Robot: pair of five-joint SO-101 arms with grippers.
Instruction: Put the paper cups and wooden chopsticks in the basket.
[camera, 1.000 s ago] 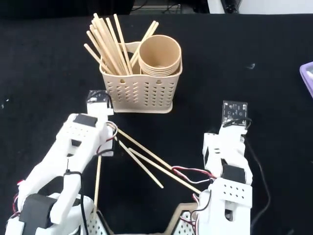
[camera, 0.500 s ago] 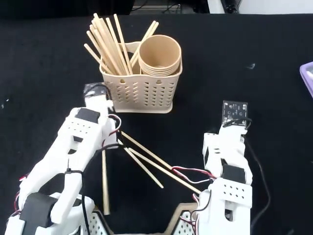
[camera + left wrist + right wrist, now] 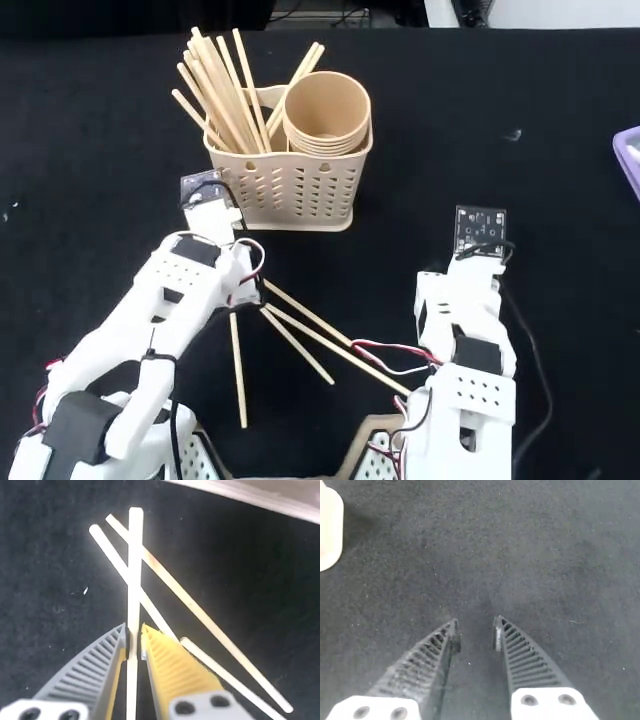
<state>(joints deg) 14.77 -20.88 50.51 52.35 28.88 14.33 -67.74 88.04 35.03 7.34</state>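
Chopstick (image 3: 135,555) pinched in my left claw (image 3: 133,632): the grey finger and the yellow finger press on it from both sides, and the stick runs straight out past their tips. Beyond the tips it crosses over two of the loose chopsticks (image 3: 200,615) lying on the black counter (image 3: 100,150). Whether the held stick itself touches the counter I cannot tell. From the high view my left arm (image 3: 170,310) slants in toward the middle of the counter, and the rear end of the held stick pokes out from under it toward the near edge. Three loose chopsticks fan out from just beside that claw toward the base of my right arm (image 3: 465,320). The basket (image 3: 290,195) stands upright farther back, near my left claw but not touching it. Inside it a stack of paper cups (image 3: 327,110) fills the side toward my right arm. A bundle of chopsticks (image 3: 222,95) leans out of the other side, with a couple more sticks slanting up behind the cups. My right claw (image 3: 475,625) is spread, its two dark fingers apart with nothing between them, over bare counter. That arm sits well apart from the basket, on the far side of the loose sticks from my left claw.
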